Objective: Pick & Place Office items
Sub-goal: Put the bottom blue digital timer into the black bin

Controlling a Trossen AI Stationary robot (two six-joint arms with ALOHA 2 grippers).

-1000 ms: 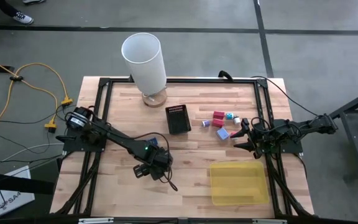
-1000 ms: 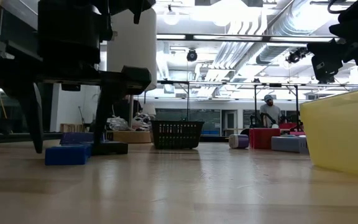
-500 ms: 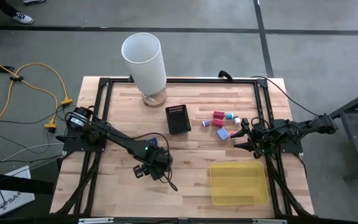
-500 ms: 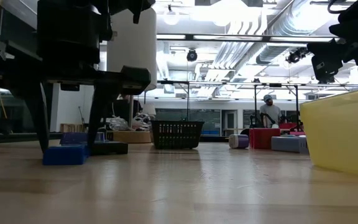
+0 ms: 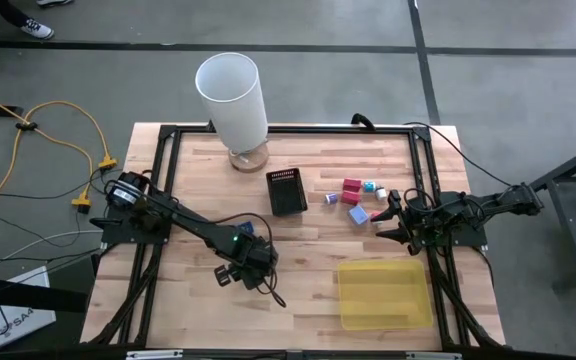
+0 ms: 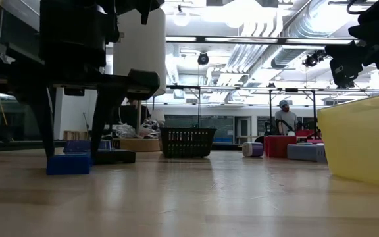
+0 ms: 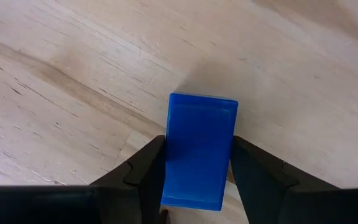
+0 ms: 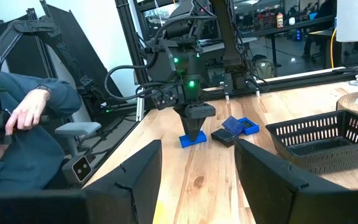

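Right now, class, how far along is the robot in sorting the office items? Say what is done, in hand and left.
Done: nothing visibly placed; the yellow tray looks empty from above. In hand: the left gripper has its jaws on both sides of a blue block that sits on the table. Left: the red, purple and pale pieces beside the waiting right gripper, plus pieces near the left arm.

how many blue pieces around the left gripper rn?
3 visible. One blue block sits between the left gripper's fingers; two more blue pieces lie just behind it by a black piece. The arm may hide others.
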